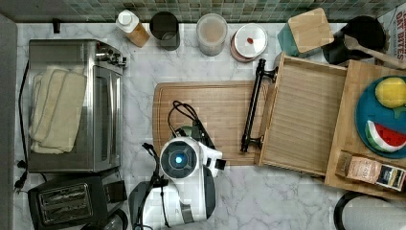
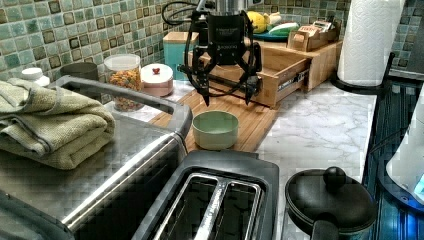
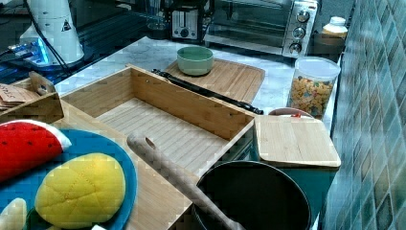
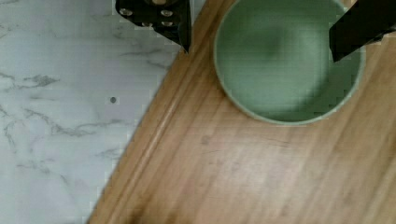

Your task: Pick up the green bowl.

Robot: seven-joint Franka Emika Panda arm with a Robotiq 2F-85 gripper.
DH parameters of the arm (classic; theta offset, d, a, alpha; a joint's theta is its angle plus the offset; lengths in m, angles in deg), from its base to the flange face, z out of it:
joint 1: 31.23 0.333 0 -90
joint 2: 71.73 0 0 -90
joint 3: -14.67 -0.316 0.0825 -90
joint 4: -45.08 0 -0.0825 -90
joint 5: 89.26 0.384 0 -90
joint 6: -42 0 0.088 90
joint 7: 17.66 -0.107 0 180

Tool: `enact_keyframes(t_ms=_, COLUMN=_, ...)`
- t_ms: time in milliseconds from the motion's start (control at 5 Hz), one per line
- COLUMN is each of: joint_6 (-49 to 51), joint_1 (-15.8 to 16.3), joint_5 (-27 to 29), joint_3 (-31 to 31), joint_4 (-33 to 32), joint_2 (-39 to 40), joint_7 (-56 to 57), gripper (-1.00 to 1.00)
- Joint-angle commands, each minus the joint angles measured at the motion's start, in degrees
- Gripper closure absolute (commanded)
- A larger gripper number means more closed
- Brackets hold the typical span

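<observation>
Mint-green smooth round bowl (image 4: 288,59) sits on the wooden board (image 4: 261,168), likely light, rigid, slippery; black gripper (image 2: 227,95) hangs spread above; pinching the thin rim seems best.

We see the green bowl (image 2: 215,129), small, round and pale mint, standing upright and empty near a corner of the wooden cutting board (image 2: 252,131).

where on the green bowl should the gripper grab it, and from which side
Probably the thin rim, coming straight down from above. The green bowl sits upright and empty on the cutting board, so one finger can go inside the wall and one outside. The gripper hangs open above it, and the bowl looks about as wide as the finger gap, so spanning the whole bowl seems riskier.
</observation>
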Motion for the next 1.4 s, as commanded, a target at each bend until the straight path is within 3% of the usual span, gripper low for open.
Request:
enact_keyframes(t_ms=200, joint_6=-10.4, joint_1=-1.2, joint_5=-1.5, joint_3=-0.4, joint_4=-6.9, joint_2=1.1, joint_7=-4.3, gripper=-1.00)
enact_keyframes(t_ms=800, joint_6=-14.4, joint_1=-2.7, joint_5=-1.8, joint_3=-0.6, joint_4=-6.5, joint_2=5.7, joint_7=-2.1, gripper=-1.00)
enact_keyframes(t_ms=1200, joint_6=-11.5, joint_1=-1.6, joint_5=-2.8, joint_3=0.4, joint_4=-4.5, joint_2=5.4, joint_7=-3.3, gripper=-1.00)
enact_keyframes(t_ms=1400, joint_6=-10.9, joint_1=-1.4, joint_5=-4.0, joint_3=0.3, joint_4=-3.9, joint_2=5.5, joint_7=-5.1, gripper=0.79)
